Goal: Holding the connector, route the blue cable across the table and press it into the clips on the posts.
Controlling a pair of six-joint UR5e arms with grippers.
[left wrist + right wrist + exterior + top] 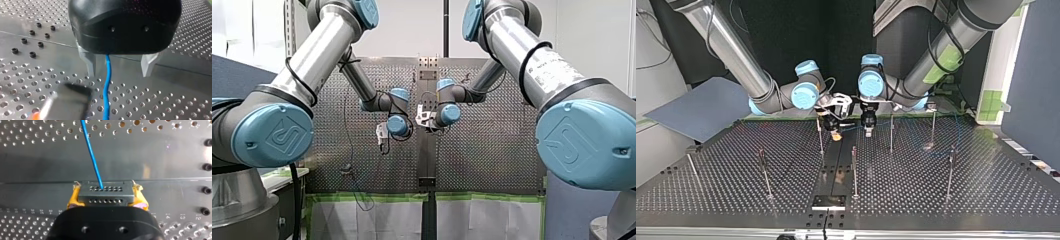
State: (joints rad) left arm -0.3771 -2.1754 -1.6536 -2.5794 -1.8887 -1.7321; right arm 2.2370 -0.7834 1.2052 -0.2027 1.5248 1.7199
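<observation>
Near the middle of the perforated table (pixel 986 187), on its arm-side half in the top view, my two pincers hang just beside each other. My right pincer (pixel 106 198) is pinching the connector (pixel 105 192), a small grey block with two rows of holes. Its yellow pads (pixel 72 201) are pressed against the block's two ends. The blue cable (pixel 91 155) comes out of the row of holes farther from the pincer and runs away from it, slanting over the table's smooth centre strip and on across the perforations. My left pincer (pixel 119 73) is spread: its metal fingers (pixel 90 63) stand well apart with their tips well above the table. The cable passes through the gap between them, nearer one finger, touching neither as far as I can tell. Thin upright posts (pixel 854 170) stand scattered over the table around both pincers. Their clips are too small to tell whether the cable sits in any.
</observation>
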